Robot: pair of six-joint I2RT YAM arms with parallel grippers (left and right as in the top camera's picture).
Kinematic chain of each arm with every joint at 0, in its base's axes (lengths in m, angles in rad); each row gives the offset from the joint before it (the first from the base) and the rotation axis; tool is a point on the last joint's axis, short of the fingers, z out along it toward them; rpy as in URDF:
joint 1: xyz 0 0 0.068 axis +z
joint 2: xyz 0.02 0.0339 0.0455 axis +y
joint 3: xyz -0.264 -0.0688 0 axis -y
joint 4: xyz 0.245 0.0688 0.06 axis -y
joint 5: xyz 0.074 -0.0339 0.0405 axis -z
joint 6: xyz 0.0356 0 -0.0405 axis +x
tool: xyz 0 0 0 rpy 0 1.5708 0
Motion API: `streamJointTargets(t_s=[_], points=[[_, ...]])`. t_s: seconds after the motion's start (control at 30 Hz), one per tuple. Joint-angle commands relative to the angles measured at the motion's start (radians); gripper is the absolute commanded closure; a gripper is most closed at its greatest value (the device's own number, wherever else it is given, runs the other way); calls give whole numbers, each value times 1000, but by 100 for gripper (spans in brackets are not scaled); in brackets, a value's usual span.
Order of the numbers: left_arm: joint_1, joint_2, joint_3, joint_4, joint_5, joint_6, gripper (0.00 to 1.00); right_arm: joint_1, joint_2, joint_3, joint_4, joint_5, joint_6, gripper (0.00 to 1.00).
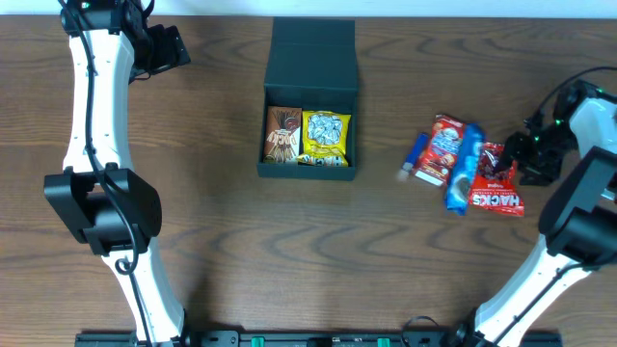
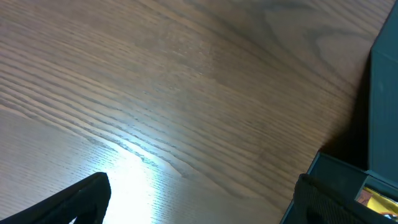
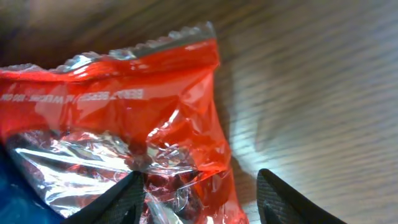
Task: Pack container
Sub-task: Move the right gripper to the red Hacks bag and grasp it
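I see a brown wood-grain bench [image 1: 289, 260] with glare patches in both wrist views. The box [image 1: 307, 172] sits open by the far edge, mid-bench. My left hand [image 2: 202, 193] is spread wide toward the far left corner. My right hand [image 3: 199, 193] stands apart over a red packet [image 3: 124, 112] near the right edge.

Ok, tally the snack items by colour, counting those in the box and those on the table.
Brown: 1, the brown packet in the container
Yellow: 1, the yellow packet beside it
Red: 2, the red packet and the red-and-white packet
Blue: 2, the blue packet and the small blue stick
Total: 6
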Motion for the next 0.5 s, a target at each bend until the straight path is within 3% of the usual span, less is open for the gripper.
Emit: streamJointTargets(t_s=[0.0,0.3,0.47], points=[[0,-5,-6,0,-11,-12,5,41,11,-26,10,-19,7,47],[0,-5,-6,0,-11,-11,5,59,12,-26,11,-19,7,97],[0,-5,-6,0,-11,-11,5,59,12,-26,11,-19,7,99]])
